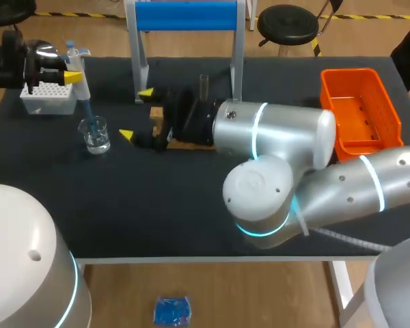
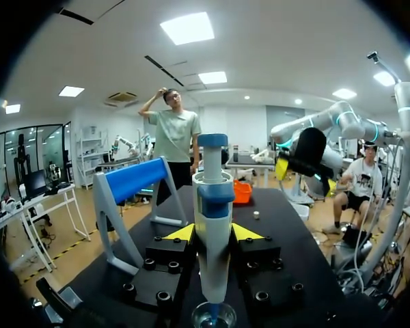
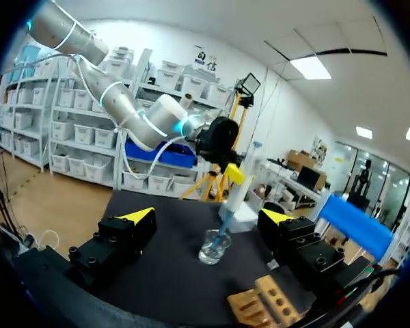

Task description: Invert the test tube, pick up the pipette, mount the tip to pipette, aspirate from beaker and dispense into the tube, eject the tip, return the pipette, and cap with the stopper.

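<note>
My left fingers (image 2: 180, 234) pinch the pipette (image 2: 212, 205). It stands straight up, tip down in the beaker (image 1: 95, 134) at ten o'clock on the desk (image 1: 157, 219). My right fingers (image 3: 138, 214) are spread wide. Only the head view shows the test tube (image 1: 204, 85), upright near twelve o'clock.

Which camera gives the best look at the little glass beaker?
The right wrist view: the beaker stands whole and side-on, with a blue tip dipped in it. The head view shows the beaker whole but small. The left wrist view catches only its rim beneath the pipette.
</note>
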Robot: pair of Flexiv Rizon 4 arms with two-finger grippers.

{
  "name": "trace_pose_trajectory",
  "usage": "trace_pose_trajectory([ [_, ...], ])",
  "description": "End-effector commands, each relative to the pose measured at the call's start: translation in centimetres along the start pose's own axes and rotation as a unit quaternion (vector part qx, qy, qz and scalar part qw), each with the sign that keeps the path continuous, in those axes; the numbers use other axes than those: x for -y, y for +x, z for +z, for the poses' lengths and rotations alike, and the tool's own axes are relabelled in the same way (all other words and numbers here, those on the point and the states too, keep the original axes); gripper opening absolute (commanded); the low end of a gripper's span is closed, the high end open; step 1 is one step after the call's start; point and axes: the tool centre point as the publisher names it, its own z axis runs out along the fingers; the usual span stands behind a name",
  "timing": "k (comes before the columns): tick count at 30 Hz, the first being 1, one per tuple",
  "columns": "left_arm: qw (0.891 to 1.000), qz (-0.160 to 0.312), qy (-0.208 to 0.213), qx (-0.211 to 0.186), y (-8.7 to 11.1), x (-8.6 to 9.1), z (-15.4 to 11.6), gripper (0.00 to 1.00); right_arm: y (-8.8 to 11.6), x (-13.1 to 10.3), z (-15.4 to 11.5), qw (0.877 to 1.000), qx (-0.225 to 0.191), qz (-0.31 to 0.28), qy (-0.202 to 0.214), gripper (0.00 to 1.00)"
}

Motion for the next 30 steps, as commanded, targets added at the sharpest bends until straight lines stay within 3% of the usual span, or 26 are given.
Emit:
trace_pose_trajectory([
  [1,1.000,0.000,0.000,-0.003,-0.2,0.0,-0.1,0.00,-3.5,-2.6,-3.5,0.996,-0.041,-0.033,0.077,1.00],
  [8,1.000,0.000,0.000,-0.003,-0.2,0.0,-0.1,0.00,-6.8,-6.0,-4.2,0.991,-0.073,-0.085,0.066,1.00],
  [18,1.000,0.000,0.000,-0.003,-0.2,0.0,-0.1,0.00,-9.7,-8.1,-1.5,0.979,-0.189,-0.067,0.020,1.00],
  [26,1.000,0.000,0.000,-0.003,-0.2,0.0,-0.1,0.00,-10.5,-9.1,1.9,0.952,-0.305,-0.034,-0.022,1.00],
  [30,1.000,0.000,0.000,-0.003,-0.2,0.0,-0.1,0.00,-10.6,-9.0,3.6,0.945,-0.326,-0.038,-0.022,1.00],
])
